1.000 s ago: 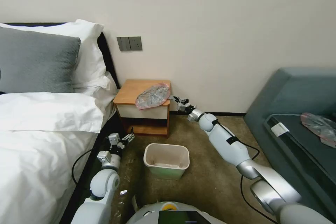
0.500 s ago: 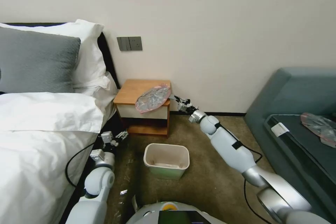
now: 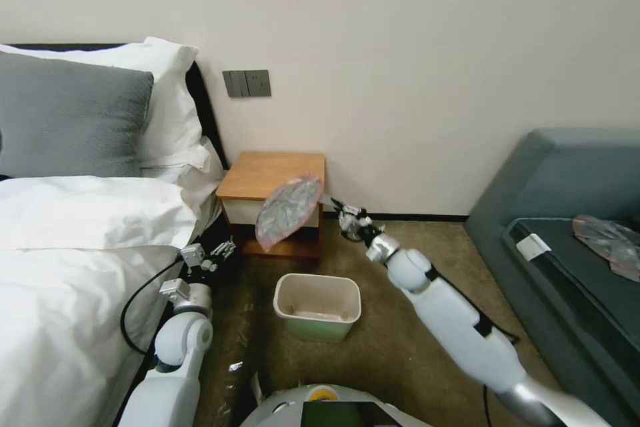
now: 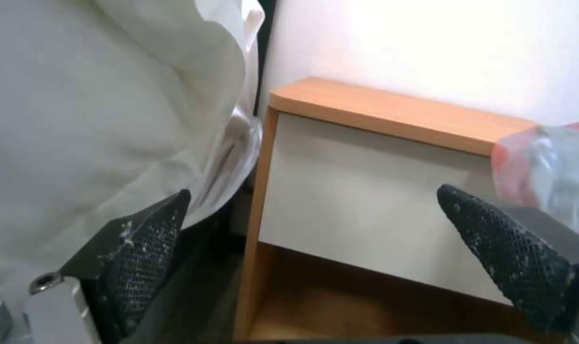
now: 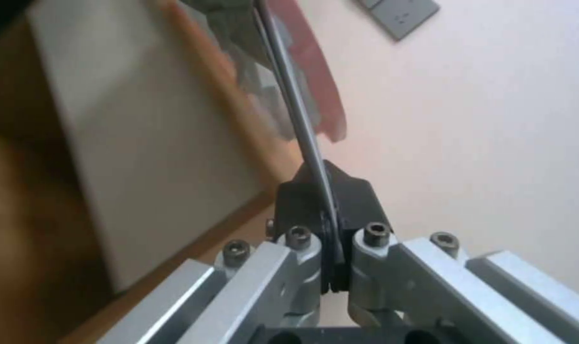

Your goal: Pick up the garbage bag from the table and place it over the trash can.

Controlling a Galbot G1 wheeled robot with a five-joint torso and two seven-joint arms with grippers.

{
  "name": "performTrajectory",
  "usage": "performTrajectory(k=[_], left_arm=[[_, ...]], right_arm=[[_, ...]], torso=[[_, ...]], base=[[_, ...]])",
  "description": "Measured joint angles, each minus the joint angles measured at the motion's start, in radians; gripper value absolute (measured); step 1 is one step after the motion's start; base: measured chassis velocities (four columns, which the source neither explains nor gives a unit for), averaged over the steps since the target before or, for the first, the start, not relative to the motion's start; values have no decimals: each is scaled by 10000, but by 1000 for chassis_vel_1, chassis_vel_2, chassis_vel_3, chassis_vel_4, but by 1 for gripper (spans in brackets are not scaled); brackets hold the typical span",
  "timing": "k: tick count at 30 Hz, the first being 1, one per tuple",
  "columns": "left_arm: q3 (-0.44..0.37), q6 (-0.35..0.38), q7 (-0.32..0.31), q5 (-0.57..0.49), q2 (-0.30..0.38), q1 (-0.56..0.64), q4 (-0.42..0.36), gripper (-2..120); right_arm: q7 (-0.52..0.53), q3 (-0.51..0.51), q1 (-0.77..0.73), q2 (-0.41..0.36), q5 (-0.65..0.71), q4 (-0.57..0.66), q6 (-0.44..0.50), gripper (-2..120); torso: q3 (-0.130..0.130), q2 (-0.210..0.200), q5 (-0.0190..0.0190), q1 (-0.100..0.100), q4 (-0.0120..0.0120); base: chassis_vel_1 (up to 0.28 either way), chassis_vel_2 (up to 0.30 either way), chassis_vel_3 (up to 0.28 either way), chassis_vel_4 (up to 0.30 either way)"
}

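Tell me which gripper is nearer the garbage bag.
Right. The right gripper is shut on the garbage bag at its edge; the left gripper hangs open, low beside the bed, apart from the bag.

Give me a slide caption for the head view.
Right gripper holds the garbage bag off the table, not yet over the trash can; left gripper open.

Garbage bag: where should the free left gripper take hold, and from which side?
Judging from the head view, the garbage bag hangs off the table front, pinched at its upper right rim by the right gripper. The left gripper, open and low by the bed, would best pinch the pink rim's free lower-left edge, coming up from the bed side.
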Motion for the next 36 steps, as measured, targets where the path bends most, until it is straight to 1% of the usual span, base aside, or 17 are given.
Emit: performTrajectory(k=[3, 4, 7, 8, 12, 13, 16, 24, 30, 32, 33, 34, 35, 36], left_arm=[[26, 17, -1, 0, -23, 35, -27, 99], [26, 17, -1, 0, -23, 35, -27, 99], [95, 23, -1, 16, -77, 29, 15, 99], [95, 23, -1, 16, -77, 29, 15, 99], [180, 36, 5, 37, -111, 11, 38, 99], [180, 36, 5, 37, -111, 11, 38, 99], [203, 36, 18, 47, -102, 24, 43, 99], [279, 35, 24, 64, -56, -18, 21, 99], [393, 45, 38, 122, -37, -37, 18, 99], [479, 46, 51, 179, -50, -28, 28, 99], [534, 47, 61, 213, -51, -20, 43, 99], [534, 47, 61, 213, -51, -20, 43, 99], [578, 48, 69, 231, -49, -15, 53, 99], [640, 49, 79, 248, -34, -11, 74, 99]], right_arm=[[-10, 159, -1065, -142, -163, 732, 8, 0], [-10, 159, -1065, -142, -163, 732, 8, 0], [-10, 210, -1965, -237, -537, 1185, 187, 0], [-10, 210, -1965, -237, -537, 1185, 187, 0], [-10, 367, -3346, -385, -1098, 1535, 495, 0], [-10, 367, -3346, -385, -1098, 1535, 495, 0], [-18, 537, -4122, -481, -1317, 1594, 691, 0], [-63, 704, -4754, -552, -1421, 1638, 894, 0], [-313, 824, -4935, -837, -1117, 1847, 806, 0], [-535, 981, -5030, -1017, -757, 1963, 777, 6], [-682, 1104, -5127, -1221, -461, 2035, 726, 13], [-682, 1104, -5127, -1221, -461, 2035, 726, 13], [-800, 1226, -5219, -1401, -242, 2088, 709, 15], [-920, 1426, -5343, -1603, -19, 2156, 704, 22]], torso=[[0, 0, -3, 0, 1], [0, 0, -3, 0, 1], [0, 0, -1, -1, 2], [0, 0, -1, -1, 2], [0, 0, -2, -1, 1], [0, 0, -2, -1, 1], [-1, 0, -2, -1, -1], [0, 0, 0, -1, 1], [0, 0, 0, 0, 2], [0, 0, 2, 0, 2], [0, 0, 0, 0, 1], [0, 0, 0, 0, 1], [0, 0, 0, 0, 1], [0, 0, 2, 0, 1]], base=[[0, 0, 0, 0], [0, 0, 0, 0], [0, 0, 0, 0], [0, 0, 0, 0], [0, 0, 0, 0], [0, 0, 0, 0], [0, 0, 0, 0], [0, 0, 0, 0], [0, 0, 0, 0], [0, 0, 0, 0], [0, 0, 0, 0], [0, 0, 0, 0], [0, 0, 0, 0], [0, 0, 0, 0]])
